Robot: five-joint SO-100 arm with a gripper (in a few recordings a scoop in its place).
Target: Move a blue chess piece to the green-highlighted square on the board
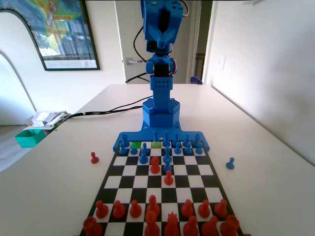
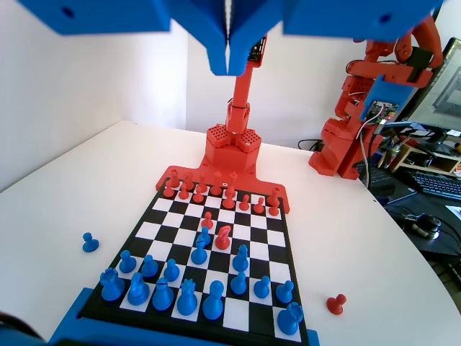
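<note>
The black-and-white board point(image 1: 206, 169) lies joined to the blue base point(image 1: 161, 112). Blue pieces point(image 1: 167, 147) crowd its far rows in the fixed view and its near rows point(image 2: 187, 295) in the wrist view. Two green squares point(image 1: 136, 145) point(image 1: 156, 144) lie in one row with a square between them, among the blue pieces, left of the board's middle. A blue piece point(image 1: 143, 156) stands just in front of them. My gripper point(image 2: 229, 65) hangs high above the board, shut and with nothing between its jaws. The arm stands raised and folded point(image 1: 160, 42) over its base.
Red pieces point(image 1: 152, 216) fill the near rows in the fixed view, with two point(image 1: 155, 165) point(image 1: 168, 178) advanced to mid-board. A blue pawn point(image 1: 230, 163) stands off the board at right, a red pawn point(image 1: 94, 158) off at left. Cables point(image 1: 113, 109) and a green box point(image 1: 30, 137) lie at far left.
</note>
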